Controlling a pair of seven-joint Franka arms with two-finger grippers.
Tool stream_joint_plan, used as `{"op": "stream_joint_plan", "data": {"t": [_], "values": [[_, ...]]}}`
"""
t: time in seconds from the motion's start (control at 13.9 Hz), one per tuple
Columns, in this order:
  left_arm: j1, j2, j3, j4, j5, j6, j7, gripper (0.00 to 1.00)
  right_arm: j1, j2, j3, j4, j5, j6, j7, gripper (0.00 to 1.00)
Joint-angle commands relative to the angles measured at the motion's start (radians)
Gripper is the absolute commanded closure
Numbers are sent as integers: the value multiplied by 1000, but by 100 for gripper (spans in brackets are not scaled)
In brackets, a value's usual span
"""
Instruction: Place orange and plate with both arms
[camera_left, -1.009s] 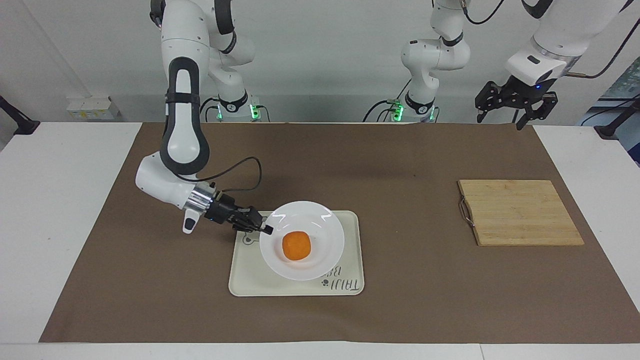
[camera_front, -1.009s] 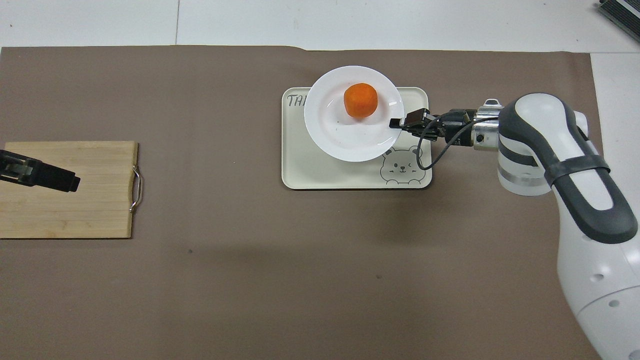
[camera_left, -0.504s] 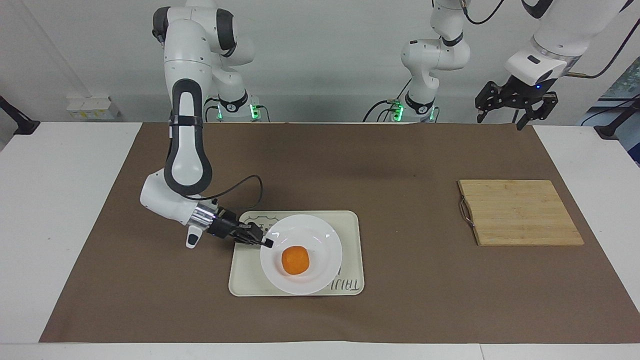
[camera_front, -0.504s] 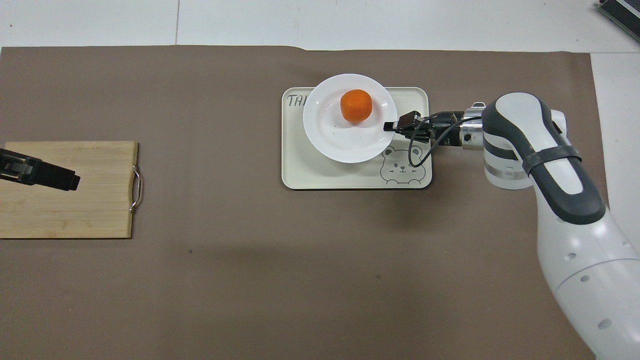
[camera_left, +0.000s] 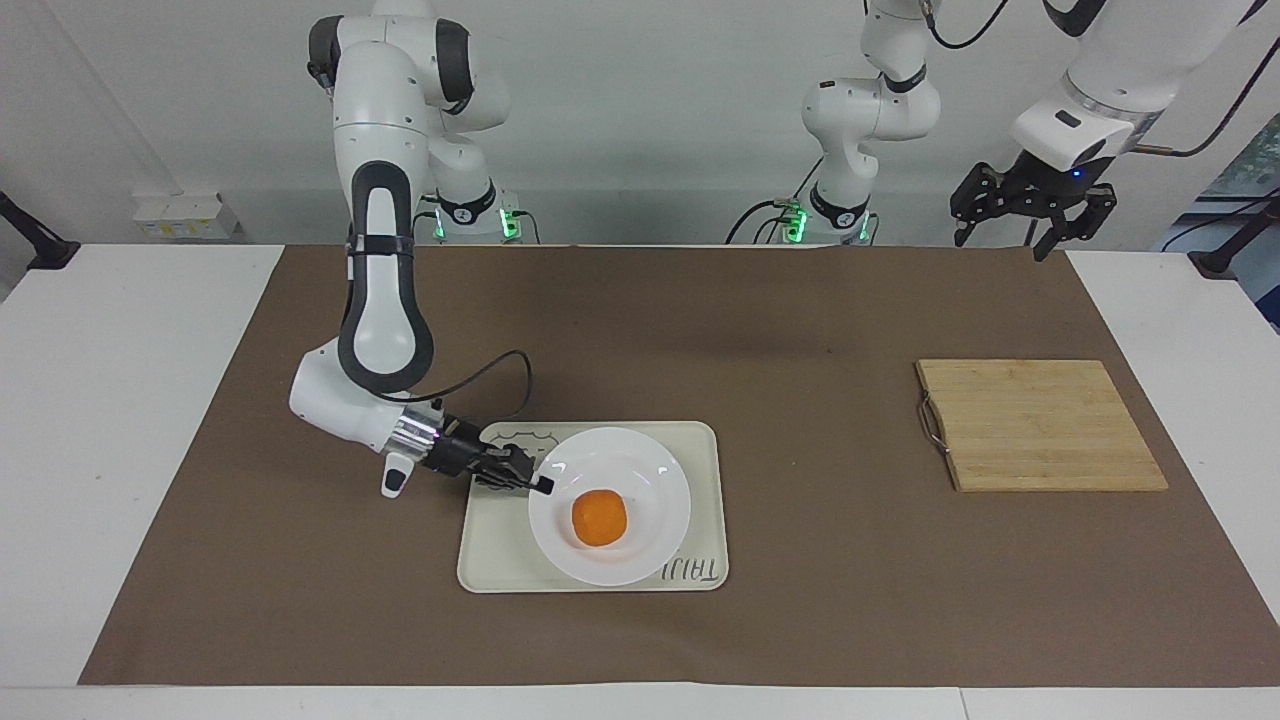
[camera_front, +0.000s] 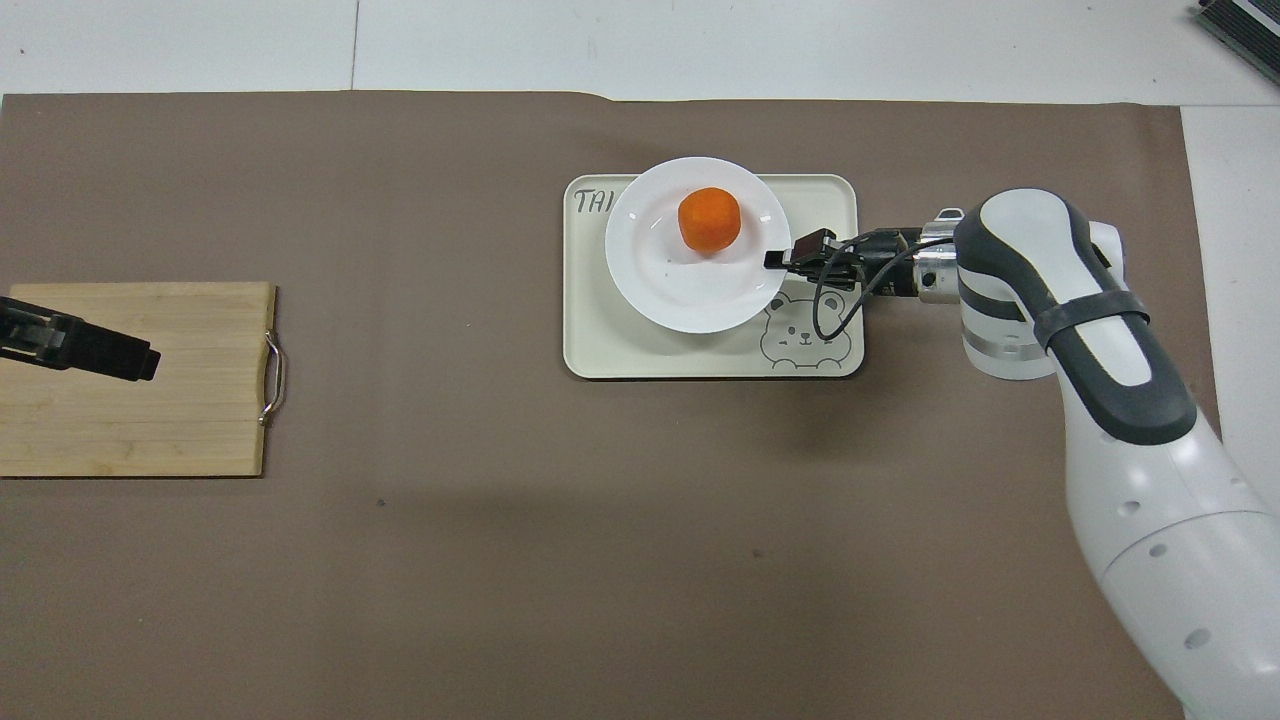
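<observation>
A: Facing view: my right gripper (camera_left: 541, 487) pinches the plate (camera_left: 640, 465) rim, above the tray (camera_left: 700, 440). Glossy, slippery, breakable; the orange (camera_left: 599, 518) could roll.

B: Overhead view: left gripper (camera_front: 140, 363), spread, waits over the cutting board (camera_front: 190, 420). Nothing blocks.

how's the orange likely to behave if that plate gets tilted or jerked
Round and loose on the glossy plate, the orange would probably roll toward the low side. The shallow rim may not stop it. The right gripper pinches only one edge, so the plate could sag.
</observation>
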Motion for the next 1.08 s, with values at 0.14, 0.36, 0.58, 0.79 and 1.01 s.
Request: {"op": "stream_joint_plan", "data": {"t": [0.14, 0.36, 0.58, 0.79, 1.01], "values": [[-8, -3, 7, 3, -1, 0, -7, 0, -7, 6, 3, 11, -45, -10, -21, 100], [-3, -1, 7, 3, -1, 1, -7, 0, -5, 6, 2, -1, -48, -4, -22, 100], [-3, -6, 7, 3, 1, -4, -7, 0, -5, 4, 0, -9, -50, -4, -22, 100], [4, -6, 9, 3, 1, -4, -7, 0, -11, 4, 0, -10, -71, -4, -22, 63], [4, -6, 11, 3, 1, -4, -7, 0, -10, 0, -1, -7, -81, -2, -21, 23]]}}
